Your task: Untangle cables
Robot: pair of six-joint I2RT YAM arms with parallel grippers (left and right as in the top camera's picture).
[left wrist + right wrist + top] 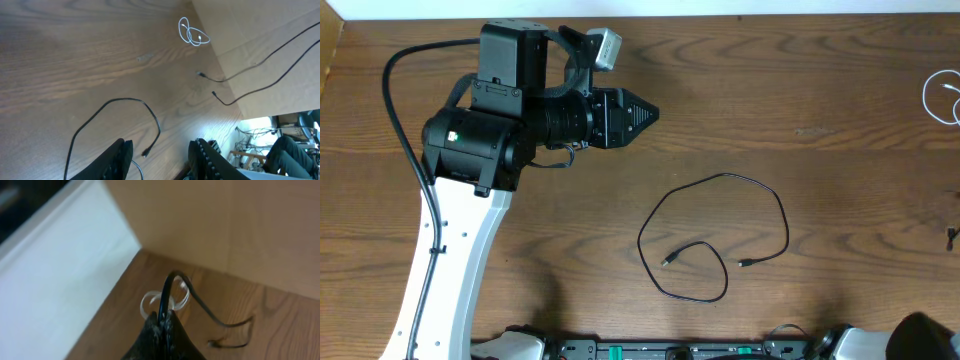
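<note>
One thin black looped cord (720,230) is judged freed mid-table, the left gripper (160,150) spread and empty; a second black cord (163,297) (near the small white coiled cord (145,305)) is clamped in the right gripper (164,325), not yet laid out

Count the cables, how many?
3: a looped black cable mid-table, a white cable at the right edge, a second black cable beside it. More may be hidden.

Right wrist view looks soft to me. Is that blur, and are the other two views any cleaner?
Right wrist view: yes, blurred throughout; the thin black cable in the right gripper's shut jaws and the white coiled cable behind it have fuzzy edges. Left wrist view: sharper, with pale glare on the brown wooden table near its edge. Overhead view: crisp, evenly lit, no glare.
</note>
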